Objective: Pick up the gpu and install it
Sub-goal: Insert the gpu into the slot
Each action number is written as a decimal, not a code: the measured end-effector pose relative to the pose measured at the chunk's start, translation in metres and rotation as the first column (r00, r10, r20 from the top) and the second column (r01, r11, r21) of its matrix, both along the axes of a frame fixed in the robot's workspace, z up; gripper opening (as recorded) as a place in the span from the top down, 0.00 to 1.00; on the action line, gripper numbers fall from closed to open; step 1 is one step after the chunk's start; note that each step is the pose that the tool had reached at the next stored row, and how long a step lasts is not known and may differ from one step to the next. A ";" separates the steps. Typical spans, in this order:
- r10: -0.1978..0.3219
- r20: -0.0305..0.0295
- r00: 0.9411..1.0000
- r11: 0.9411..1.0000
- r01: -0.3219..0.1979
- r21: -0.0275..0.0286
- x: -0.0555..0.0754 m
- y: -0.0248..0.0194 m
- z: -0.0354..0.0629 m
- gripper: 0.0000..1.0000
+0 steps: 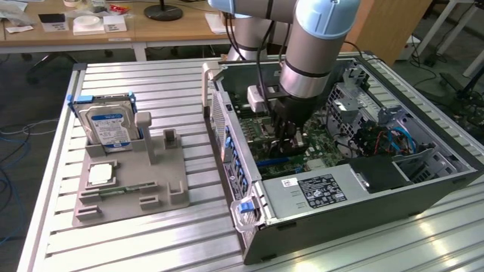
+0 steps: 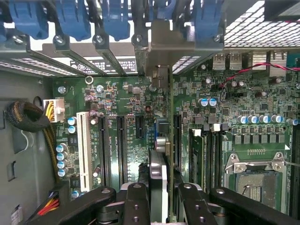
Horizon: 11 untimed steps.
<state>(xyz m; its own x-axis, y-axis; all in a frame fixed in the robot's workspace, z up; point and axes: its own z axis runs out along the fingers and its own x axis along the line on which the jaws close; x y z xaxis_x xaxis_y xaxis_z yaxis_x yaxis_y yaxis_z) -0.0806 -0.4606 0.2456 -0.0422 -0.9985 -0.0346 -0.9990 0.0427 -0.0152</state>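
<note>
The open computer case (image 1: 340, 187) is seen lying on its side on the slatted metal table (image 1: 151, 79), towards the exterior view's right, with the grey parts fixture (image 1: 128, 181) and its upright hard drive (image 1: 110, 127) well apart from it near the table's opposite edge. Inside the case the motherboard (image 2: 126, 108) is exposed, and the arm (image 1: 318, 51) is reached down into it. The gpu (image 2: 158, 178) is held edge-on between the narrowed fingers of the gripper (image 2: 158, 206), above the row of expansion slots (image 2: 121, 145) and in line with the rear bracket openings (image 2: 154, 51) at the case's back wall. The step in hand is judged to be the seating of the card. It is done well if the card is kept upright and parallel to the chosen slot, the silvery bracket end is guided into its opening at the rear wall, and pressure is applied straight down and evenly along the edge. Tilt or sideways drift should be avoided, since the connector could be jammed or nearby capacitors (image 2: 61, 157) struck.
</note>
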 end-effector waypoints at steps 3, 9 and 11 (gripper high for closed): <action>0.000 0.000 1.000 1.000 0.000 0.000 0.000 0.0000 0.0013 0.72; 0.000 0.000 1.000 1.000 0.000 0.000 0.001 0.0000 0.0014 0.72; 0.000 0.000 1.000 1.000 0.000 0.000 0.001 0.0000 0.0014 0.72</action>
